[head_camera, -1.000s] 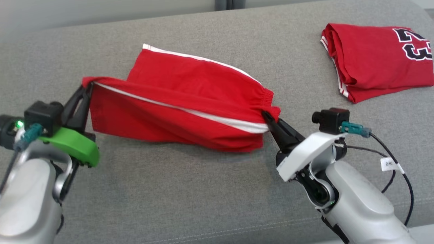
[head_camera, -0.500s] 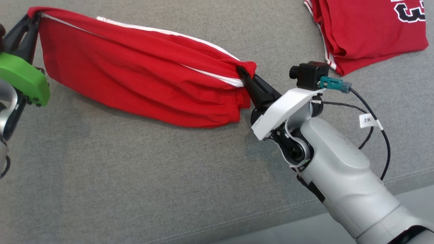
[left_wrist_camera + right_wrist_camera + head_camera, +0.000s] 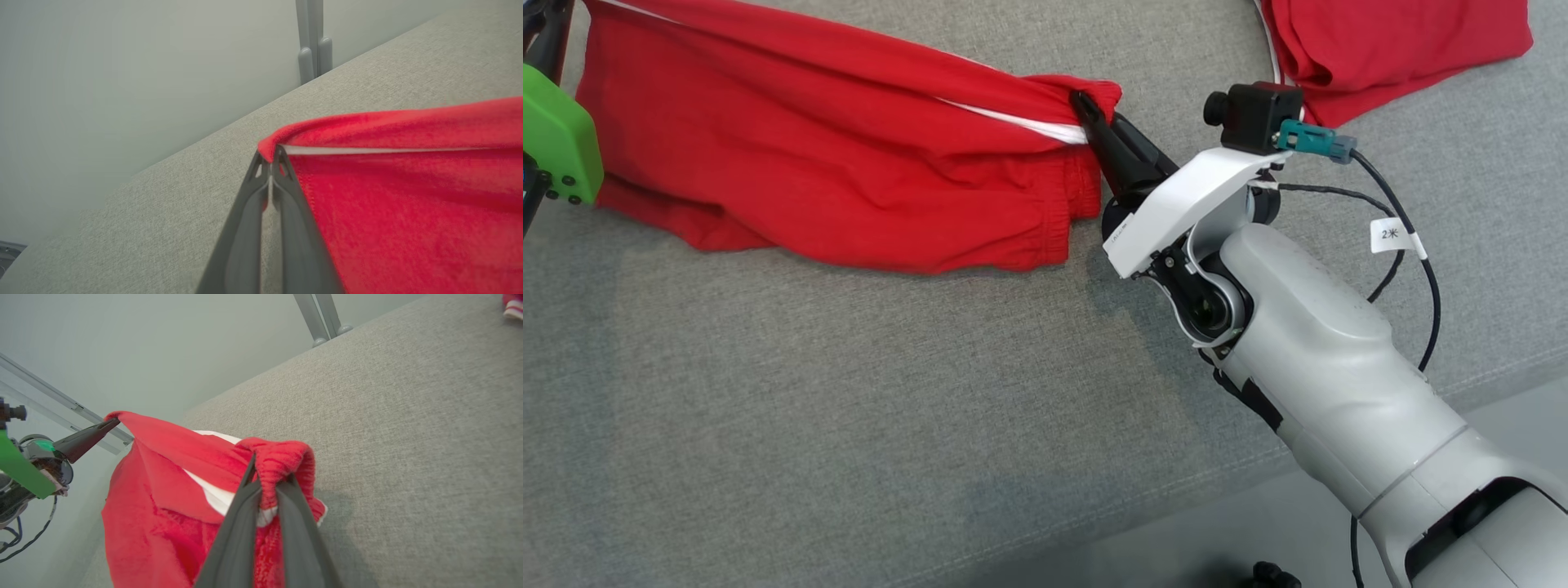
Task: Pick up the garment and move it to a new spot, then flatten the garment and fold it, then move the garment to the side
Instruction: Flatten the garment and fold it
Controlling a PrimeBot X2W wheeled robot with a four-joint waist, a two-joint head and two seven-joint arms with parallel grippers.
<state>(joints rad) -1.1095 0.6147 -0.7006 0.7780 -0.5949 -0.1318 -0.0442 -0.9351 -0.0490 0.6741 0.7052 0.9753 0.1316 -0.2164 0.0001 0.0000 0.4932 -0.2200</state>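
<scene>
Over the sofa [image 3: 849, 408], left end effector [image 3: 269, 157] and right end effector [image 3: 267, 484], each closed on one garment [image 3: 809, 163] end.

Two red garments lie on one grey couch [image 3: 849, 408]: one white-striped garment [image 3: 809, 180] stretched toward its far left side, and one folded garment [image 3: 1380, 41] toward its far right corner. Two grippers, the left gripper [image 3: 269, 157] and the right gripper [image 3: 1086, 110], each pinch one end of the striped one. One black camera [image 3: 1252, 114]. One white tag [image 3: 1393, 234].
</scene>
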